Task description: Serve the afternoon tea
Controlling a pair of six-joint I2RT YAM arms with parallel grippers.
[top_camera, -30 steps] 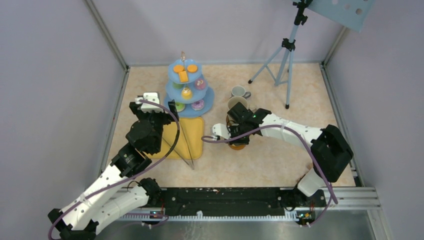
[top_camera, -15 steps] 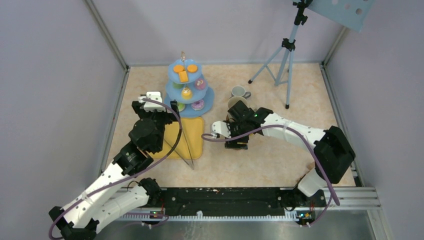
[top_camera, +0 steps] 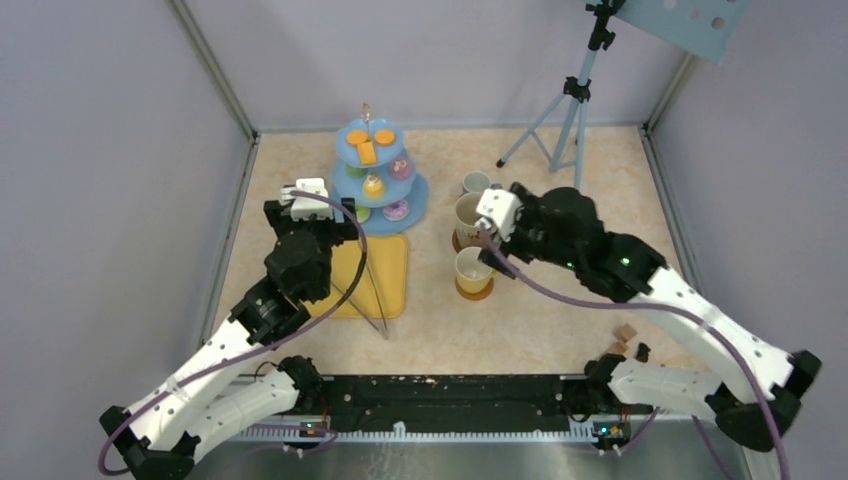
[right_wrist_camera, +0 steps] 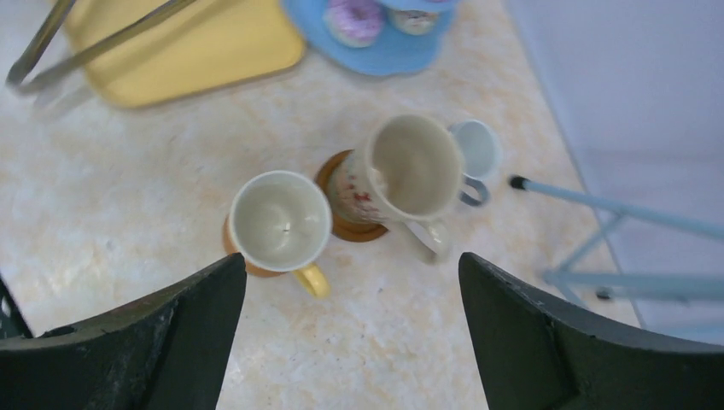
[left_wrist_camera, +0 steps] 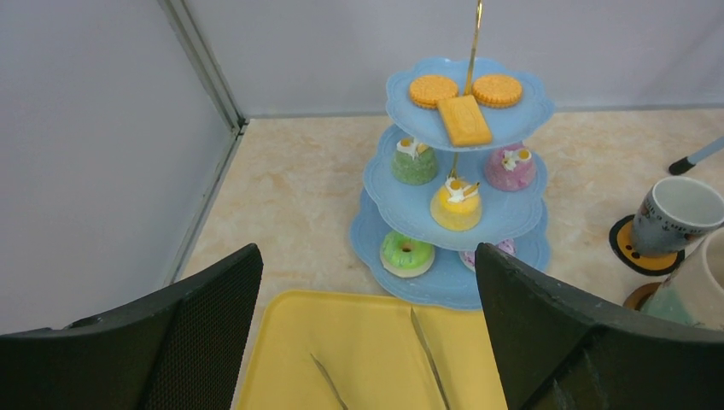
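My left gripper [left_wrist_camera: 369, 282] has its jaws spread wide with nothing between them. It faces the light-blue three-tier stand [left_wrist_camera: 444, 286] near the far edge of the table [top_camera: 560, 320], left of the middle. The top tier carries orange biscuits [left_wrist_camera: 465, 120] and the middle tier green, yellow and purple cakes [left_wrist_camera: 455, 205]. On the bottom tier are a green doughnut [left_wrist_camera: 405, 254] and a purple doughnut [right_wrist_camera: 354, 19], partly under the tier above. Just nearer me lies a yellow tray [left_wrist_camera: 282, 342] with metal tongs [left_wrist_camera: 427, 359] on it. My right gripper [right_wrist_camera: 350, 265], jaws also spread and empty, hangs above three mugs right of the stand. A cream mug [right_wrist_camera: 280, 218] with a yellow handle and a taller cream mug [right_wrist_camera: 410, 162] each stand on a round brown coaster [right_wrist_camera: 350, 229], with a small grey mug [right_wrist_camera: 476, 149] behind them. The taller mug's reddish print is too blurred to read. A tripod [top_camera: 570, 110] stands toward the far right corner, its top cut off. Small brown bits [top_camera: 625, 333], perhaps blocks, lie by the near edge.
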